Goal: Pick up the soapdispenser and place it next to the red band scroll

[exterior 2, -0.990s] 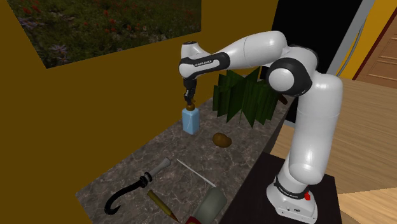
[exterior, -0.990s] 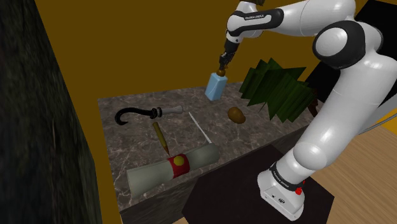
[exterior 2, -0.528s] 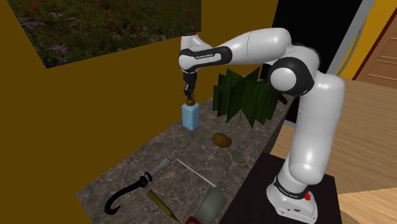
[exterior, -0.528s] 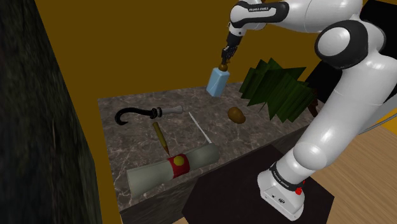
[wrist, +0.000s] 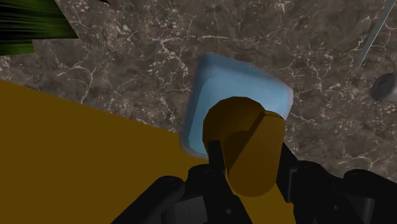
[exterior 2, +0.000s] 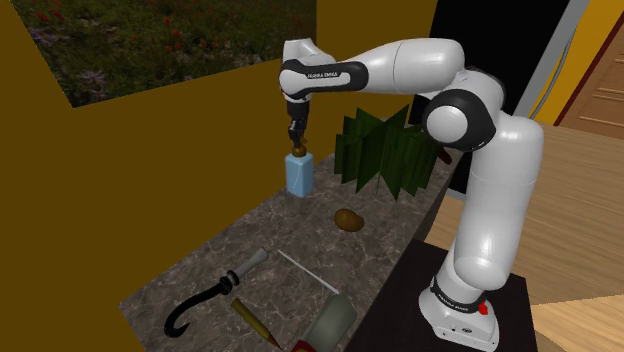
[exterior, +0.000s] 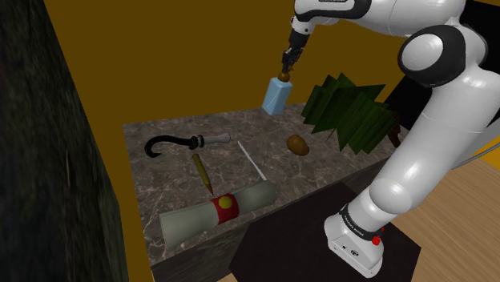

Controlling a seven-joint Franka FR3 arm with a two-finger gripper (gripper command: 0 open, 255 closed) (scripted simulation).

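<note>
Pinching its brown pump top, my jaws are holding the pale blue, boxy soap dispenser point(exterior: 274, 97) over the marbled surface point(exterior: 172, 180).

Shoulder view: high behind stand point(exterior: 276, 258), down across table point(exterior: 160, 186). Second exterior: from table's scroll point(exterior 2: 332, 318) end, facing arm point(exterior 2: 485, 205). Wrist: close, straight down on dispenser point(wrist: 238, 83). Table shared.

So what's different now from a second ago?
The tool carried the blue soap bottle a little higher above the table, and its tilt hardly changed. It stays gripped by its brown cap. The scroll, hook and potato have not moved.
</note>
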